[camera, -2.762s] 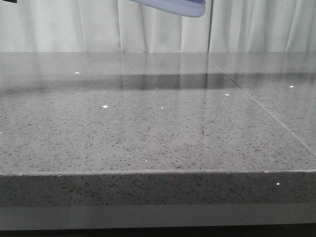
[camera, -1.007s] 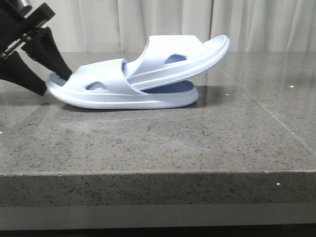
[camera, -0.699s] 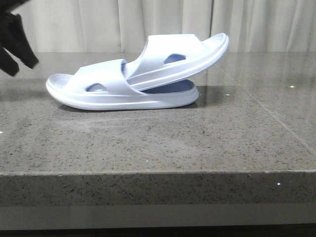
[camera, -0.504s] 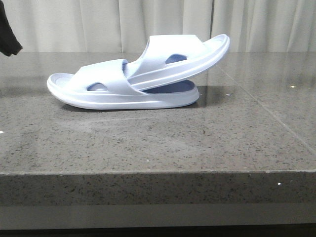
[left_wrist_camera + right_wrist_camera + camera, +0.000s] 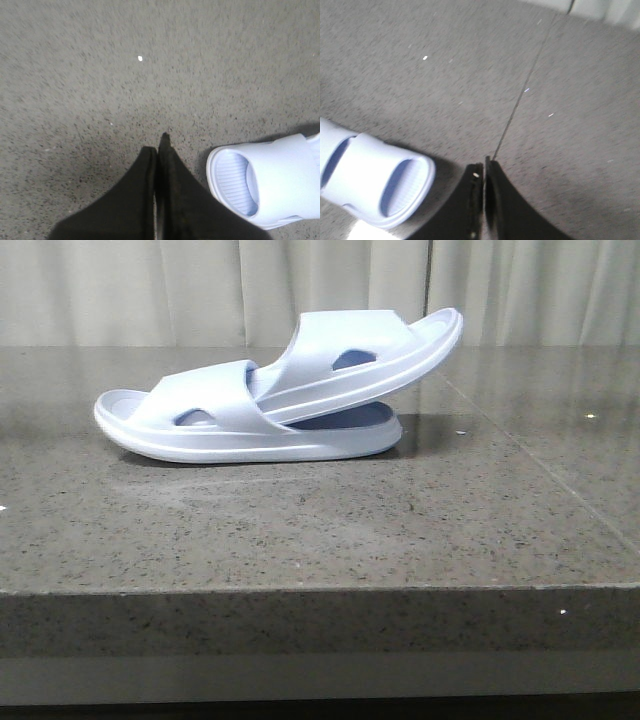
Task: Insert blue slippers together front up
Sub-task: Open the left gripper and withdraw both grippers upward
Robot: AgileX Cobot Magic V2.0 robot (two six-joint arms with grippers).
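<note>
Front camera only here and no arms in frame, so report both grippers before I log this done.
Observer: The left gripper is shut and empty, above bare counter.
Operator: State how near it is to the slippers.
Observer: Apart; the lower slipper lies beside the left gripper, untouched, showing its ridged footbed.
Operator: Now the right.
Observer: The right gripper is shut, holding nothing, and clear of the upper slipper.
</note>
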